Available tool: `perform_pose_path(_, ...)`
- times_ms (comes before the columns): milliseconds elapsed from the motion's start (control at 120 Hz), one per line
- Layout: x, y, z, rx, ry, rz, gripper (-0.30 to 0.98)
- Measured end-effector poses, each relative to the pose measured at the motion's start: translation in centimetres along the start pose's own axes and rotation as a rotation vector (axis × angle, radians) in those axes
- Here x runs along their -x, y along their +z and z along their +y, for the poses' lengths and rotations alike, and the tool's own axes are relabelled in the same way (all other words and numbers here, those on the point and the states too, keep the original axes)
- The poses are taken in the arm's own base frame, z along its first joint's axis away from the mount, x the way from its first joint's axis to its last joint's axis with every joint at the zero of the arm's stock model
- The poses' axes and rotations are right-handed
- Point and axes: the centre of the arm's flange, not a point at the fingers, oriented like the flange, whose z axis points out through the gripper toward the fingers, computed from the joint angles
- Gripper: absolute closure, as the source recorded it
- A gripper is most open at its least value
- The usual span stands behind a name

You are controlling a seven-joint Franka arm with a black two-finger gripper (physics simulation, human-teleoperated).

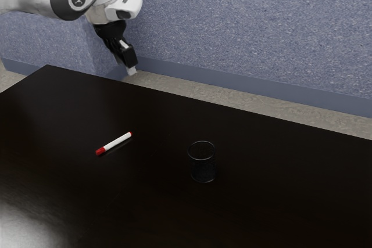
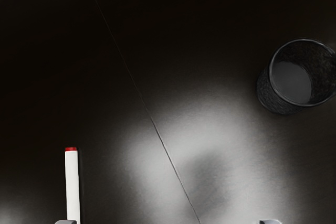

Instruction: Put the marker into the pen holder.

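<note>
The marker (image 1: 120, 140) was seen lying on the tabletop (image 1: 279, 201), apart from the upright holder (image 1: 203, 170).
The end effector (image 1: 131, 69) was raised higher than both, released, its fingertips apparently parted wide.

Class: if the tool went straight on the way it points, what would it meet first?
The tool would probably meet bare table first; the marker and pen holder seem off its line, though depth is unclear.
</note>
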Motion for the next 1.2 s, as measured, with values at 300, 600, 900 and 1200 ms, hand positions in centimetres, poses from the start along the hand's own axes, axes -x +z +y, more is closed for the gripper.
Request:
perform_pose_path(300,-1.4,14.7,-4.5,0.032,-0.091,-0.346,0.06)
perform_pose_path(600,10.4,31.4,-14.7,0.077,-0.274,-0.598,0.01)
perform_pose_path(900,9.9,35.7,-15.1,0.046,-0.217,-0.544,0.00)
perform_pose_path(1200,8.8,36.6,-15.2,0.046,-0.187,-0.495,0.02)
